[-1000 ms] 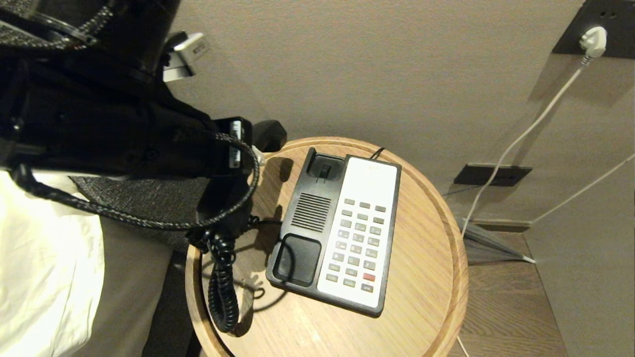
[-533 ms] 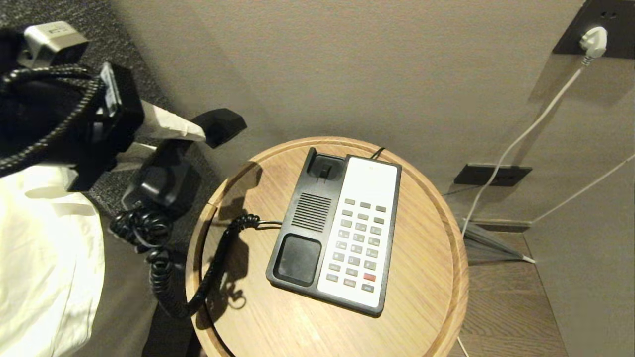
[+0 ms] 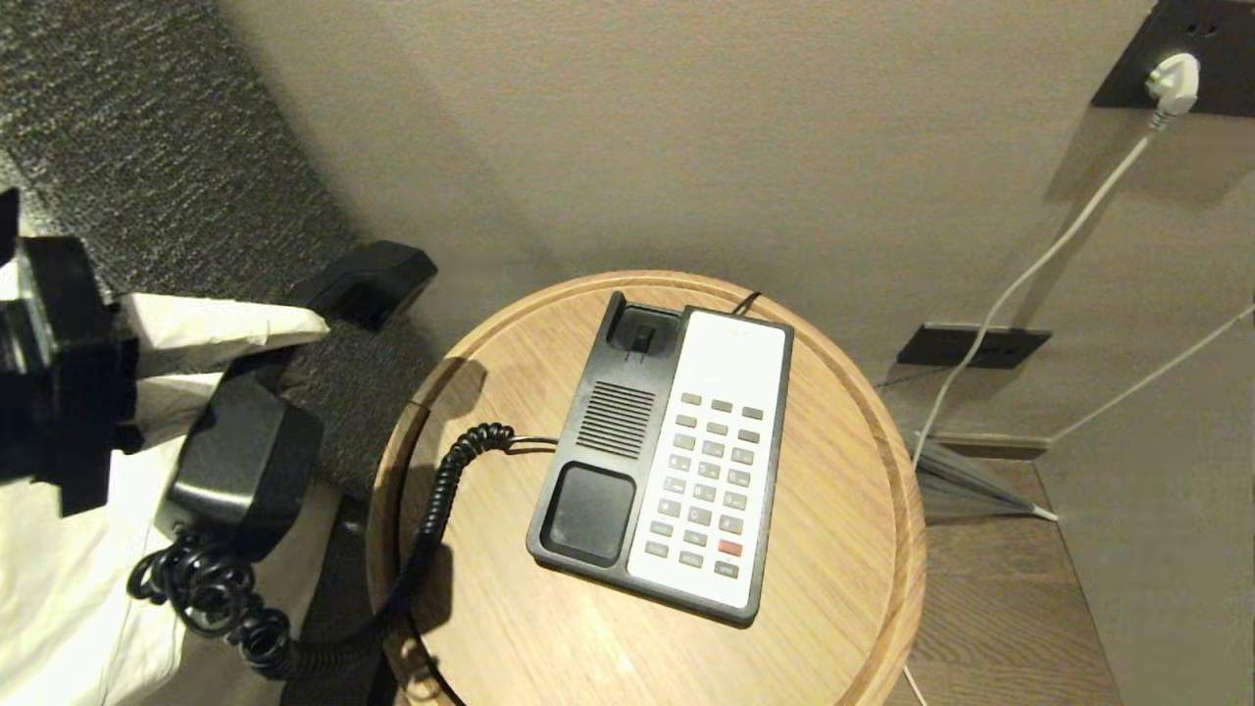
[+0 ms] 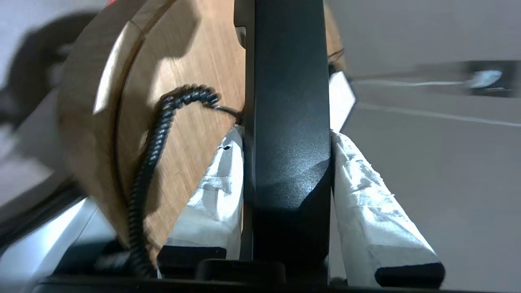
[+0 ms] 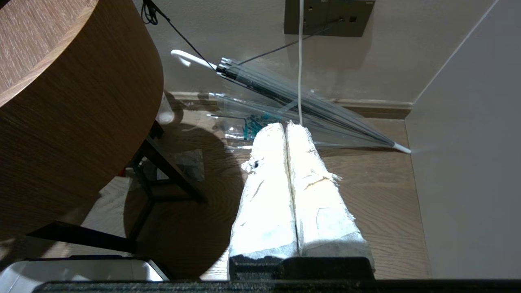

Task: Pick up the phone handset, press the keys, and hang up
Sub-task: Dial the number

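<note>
Hanging clear of the bench, off its left edge and out over the bed: the phone handset, lifted and being pinched at its middle between the white-wrapped fingers of the left gripper, one finger pressing each flank of the black bar. Trailing from its lower end, sagging below the bench rim and climbing back to the phone base: the coiled cord. Lying bare on the base: both cradle hollows, with the keypad uncovered and nothing near it. Reading as done, then: the pick-up only. Remaining, by this judgement: pressing the keys and hanging up. Idling down beside the bench, above the wooden floor and a folded clear umbrella: the right gripper, fingers pressed together on nothing.
</note>
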### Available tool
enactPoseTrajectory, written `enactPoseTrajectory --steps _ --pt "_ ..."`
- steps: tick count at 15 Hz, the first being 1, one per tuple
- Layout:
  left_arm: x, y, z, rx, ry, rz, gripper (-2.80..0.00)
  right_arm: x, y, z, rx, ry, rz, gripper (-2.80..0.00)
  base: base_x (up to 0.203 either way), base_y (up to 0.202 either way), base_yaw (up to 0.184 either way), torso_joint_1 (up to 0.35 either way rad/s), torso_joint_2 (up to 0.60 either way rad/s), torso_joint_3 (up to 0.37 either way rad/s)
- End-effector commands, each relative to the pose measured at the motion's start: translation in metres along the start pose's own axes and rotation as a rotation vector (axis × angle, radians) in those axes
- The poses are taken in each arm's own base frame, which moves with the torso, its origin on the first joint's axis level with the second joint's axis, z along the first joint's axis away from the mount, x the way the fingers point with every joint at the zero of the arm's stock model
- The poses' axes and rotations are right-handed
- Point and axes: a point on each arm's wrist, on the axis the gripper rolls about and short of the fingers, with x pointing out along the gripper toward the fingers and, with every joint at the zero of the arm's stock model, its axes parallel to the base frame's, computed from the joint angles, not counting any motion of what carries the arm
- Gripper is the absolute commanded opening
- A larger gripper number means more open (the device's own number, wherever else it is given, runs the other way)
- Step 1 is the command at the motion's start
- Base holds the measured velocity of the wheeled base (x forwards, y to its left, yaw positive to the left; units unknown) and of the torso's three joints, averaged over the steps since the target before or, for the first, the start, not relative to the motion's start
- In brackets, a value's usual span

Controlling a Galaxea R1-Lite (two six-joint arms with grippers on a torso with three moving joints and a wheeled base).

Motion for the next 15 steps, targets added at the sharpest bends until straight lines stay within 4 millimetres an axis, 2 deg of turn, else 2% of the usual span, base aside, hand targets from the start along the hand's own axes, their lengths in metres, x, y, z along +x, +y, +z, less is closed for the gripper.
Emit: enactPoseTrajectory --steps 1,4,6,7,9,11,12,13,14,15 --pt "-0.028 0.006 -0.009 0.011 -0.094 -0.104 -2.8 0.001 0.0 -0.005 -0.015 0.019 0.008 -2.8 0.0 0.0 0.0 0.0 0.0 0.0" --pt "-0.042 0.009 -0.015 0.013 -0.117 -0.128 -2.8 0.001 0.0 -0.006 -0.016 0.025 0.007 -2.8 0.0 0.0 0.0 0.0 0.0 0.0" --pt "-0.042 0.01 -0.016 0.012 -0.106 -0.134 -2.8 0.001 0.0 -0.005 -0.005 0.013 -0.001 -2.8 0.0 0.0 0.0 0.0 0.0 0.0" --pt "-0.04 0.01 -0.016 0.011 -0.102 -0.133 -2.8 -0.001 0.0 0.002 0.001 -0.009 0.0 -2.8 0.0 0.0 0.0 0.0 0.0 0.0" --pt "-0.041 0.01 -0.016 0.012 -0.102 -0.134 -2.8 -0.016 0.0 0.038 0.018 -0.044 0.011 -2.8 0.0 0.0 0.0 0.0 0.0 0.0" --pt "-0.042 0.01 -0.016 0.012 -0.099 -0.142 -2.8 -0.04 0.0 0.093 0.048 -0.088 0.033 -2.8 0.0 0.0 0.0 0.0 0.0 0.0" --pt "-0.042 0.01 -0.017 0.012 -0.097 -0.143 -2.8 -0.038 0.0 0.116 0.067 -0.08 0.041 -2.8 0.0 0.0 0.0 0.0 0.0 0.0" --pt "-0.042 0.01 -0.016 0.012 -0.098 -0.147 -2.8 -0.027 0.0 0.137 0.083 -0.036 0.047 -2.8 0.0 0.0 0.0 0.0 0.0 0.0" --pt "-0.042 0.01 -0.016 0.012 -0.1 -0.145 -2.8 -0.004 0.0 0.158 0.095 0.049 0.052 -2.8 0.0 0.0 0.0 0.0 0.0 0.0" --pt "-0.043 0.01 -0.016 0.014 -0.1 -0.146 -2.8 0.031 -0.001 0.173 0.093 0.162 0.064 -2.8 0.0 0.0 0.0 0.0 0.0 0.0"
